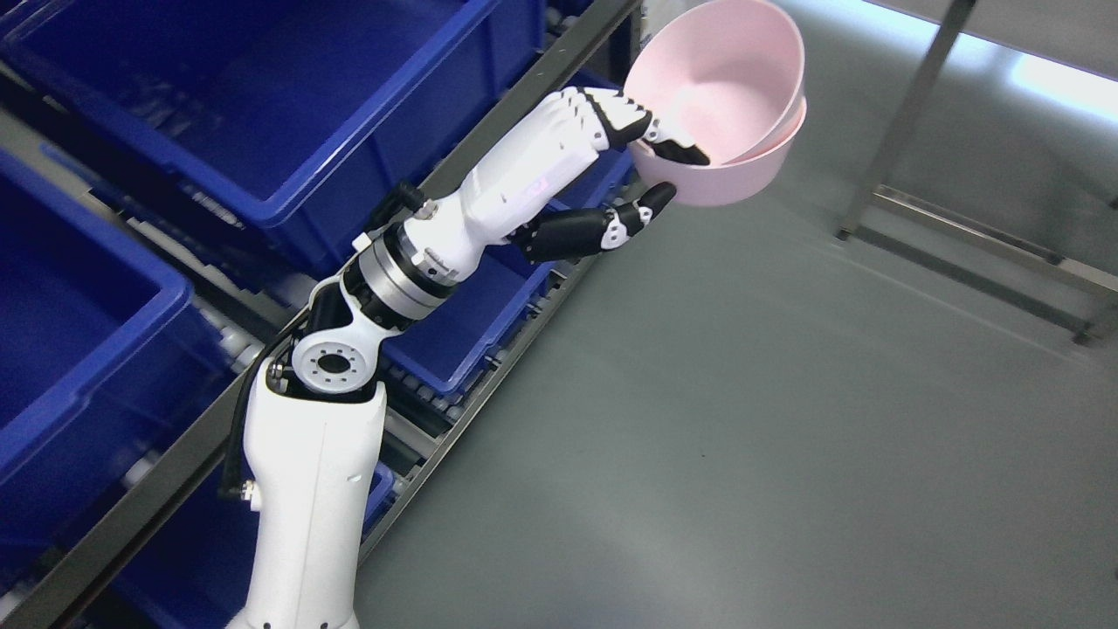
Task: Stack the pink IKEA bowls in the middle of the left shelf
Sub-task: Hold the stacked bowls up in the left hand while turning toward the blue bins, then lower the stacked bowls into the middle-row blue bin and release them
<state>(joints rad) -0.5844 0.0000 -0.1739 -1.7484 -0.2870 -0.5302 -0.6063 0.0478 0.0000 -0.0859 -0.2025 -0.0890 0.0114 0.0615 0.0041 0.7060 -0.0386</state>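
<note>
Two pink bowls are nested together at the top of the head view, out over the grey floor just right of the shelf. The upper bowl (725, 79) sits tilted inside the lower bowl (742, 179). My left hand (681, 173) is shut on the lower bowl's near rim. Its fingers (672, 148) hook over the rim into the bowls, and the thumb (642, 214) presses from below. The white left arm rises from the bottom left edge. My right arm does not show.
Large blue bins (262, 105) fill the slanted shelf on the left, with another blue bin (79, 349) nearer me and smaller ones below. The shelf's metal rail (489, 384) runs diagonally. A metal frame leg (908, 114) and floor bar stand at the right.
</note>
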